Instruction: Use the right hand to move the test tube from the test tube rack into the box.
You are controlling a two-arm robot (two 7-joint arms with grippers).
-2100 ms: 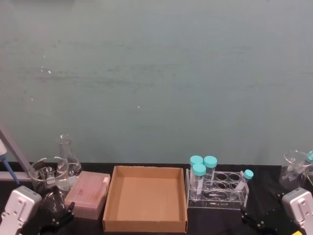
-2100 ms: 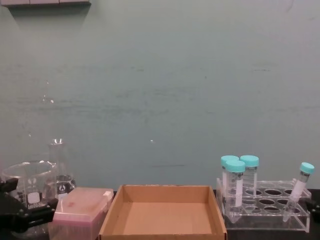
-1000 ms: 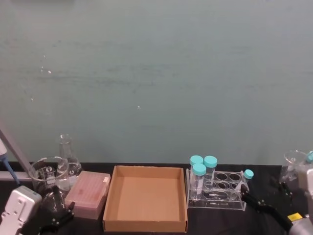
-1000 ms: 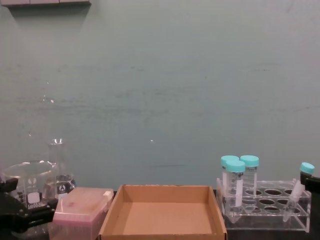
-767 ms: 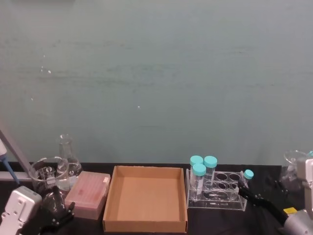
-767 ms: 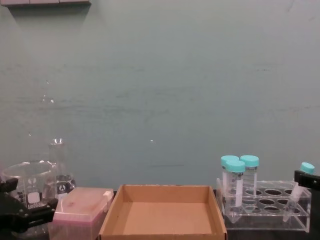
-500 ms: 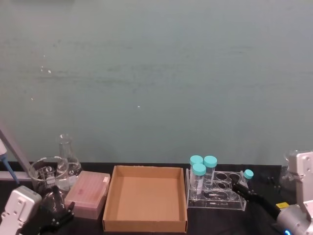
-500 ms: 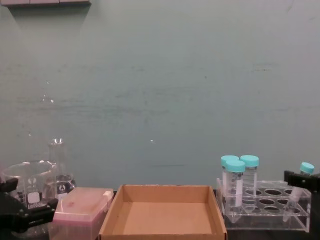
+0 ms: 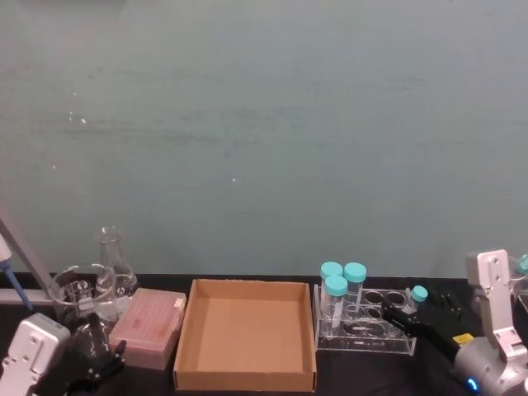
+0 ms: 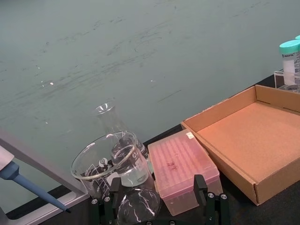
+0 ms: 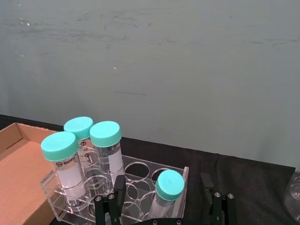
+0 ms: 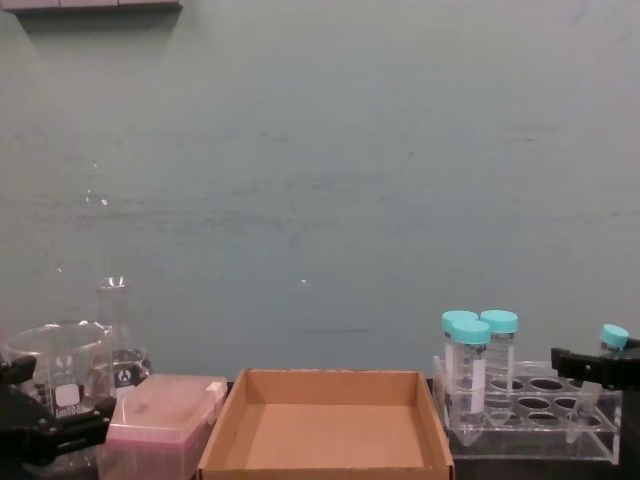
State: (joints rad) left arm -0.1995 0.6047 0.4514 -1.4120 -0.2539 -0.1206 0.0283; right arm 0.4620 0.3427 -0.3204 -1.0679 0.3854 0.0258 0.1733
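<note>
Head view: right hand [image 9: 396,317] low at right, reaching to test tube rack [image 9: 363,332]. Claw spread wide at test tube [image 9: 415,299], holding nothing. Tube leans in rack's right-end hole, teal cap up. Box [image 9: 246,330] just left of rack. Left gripper [image 9: 95,365] parked bottom-left, fingers apart.
</note>
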